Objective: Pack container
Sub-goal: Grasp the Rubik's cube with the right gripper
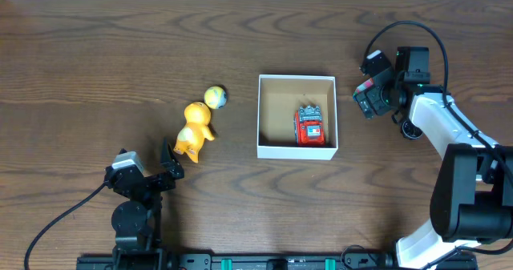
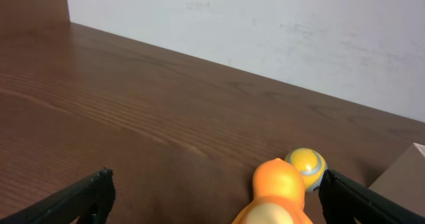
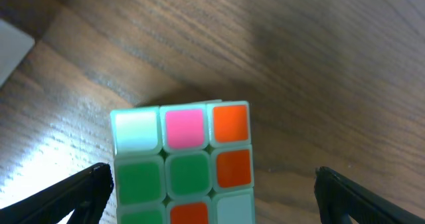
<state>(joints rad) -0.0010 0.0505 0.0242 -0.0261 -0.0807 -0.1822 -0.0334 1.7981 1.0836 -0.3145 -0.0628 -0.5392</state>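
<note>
- Beyond the fingers of the left tool (image 2: 216,187), which stand wide apart and grasp nothing, sits an orange toy figure (image 2: 275,197). It is closer to the finger on the right of the wrist view.
- Just beyond the figure, farther from that tool, a small yellow ball with a pale blue band (image 2: 307,165) lies on the dark wooden tabletop (image 2: 133,98). It is close against the figure's head, and I cannot tell whether they touch.
- Ahead of the left tool and off to its right stands the container (image 1: 280,102), upright and open at the top. It is between the two tools and nearer the right tool (image 1: 365,94).
- Inside the container, a red toy vehicle (image 1: 309,126) lies on the brown floor. It is on the half toward the right tool, close to the wall nearest the robot's base.
- The right tool is released as well, with its two fingers spread far apart.
- Between those fingers a colour cube (image 3: 182,164) rests on the tabletop. It is just beside the finger on the left of the wrist view and well clear of the other, with white, pink, orange and green tiles showing.
</note>
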